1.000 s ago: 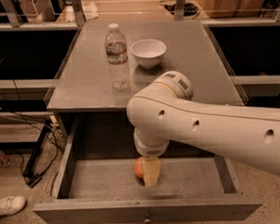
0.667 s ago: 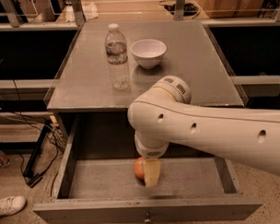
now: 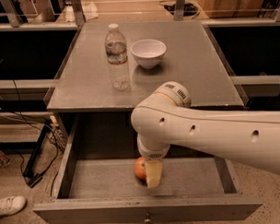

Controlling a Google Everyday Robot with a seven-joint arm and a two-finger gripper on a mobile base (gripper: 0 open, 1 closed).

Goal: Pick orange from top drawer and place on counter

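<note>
Orange [image 3: 139, 168] sits on the drawer floor, right against the camera-left side of the gripper [image 3: 152, 174] and partly hidden by it. Whether it is actually clamped: no, the gripper is open.

Arm [image 3: 214, 134]: big white link coming in from the right, elbow bent over the drawer, wrist pointing straight down to the gripper.

Tabletop [image 3: 194, 75]: grey, flat, above and behind the gripper.

Drawer [image 3: 88, 212]: pulled fully open, and the gripper is down inside it at about mid-width.

Bottle [image 3: 117, 57]: clear plastic, upright on the tabletop, well beyond the gripper and slightly camera-left.

Bowl [image 3: 148, 52]: white, upright, just beside the bottle, straight beyond the gripper.

Knob [image 3: 147, 219]: on the drawer front, directly in front of the gripper.
</note>
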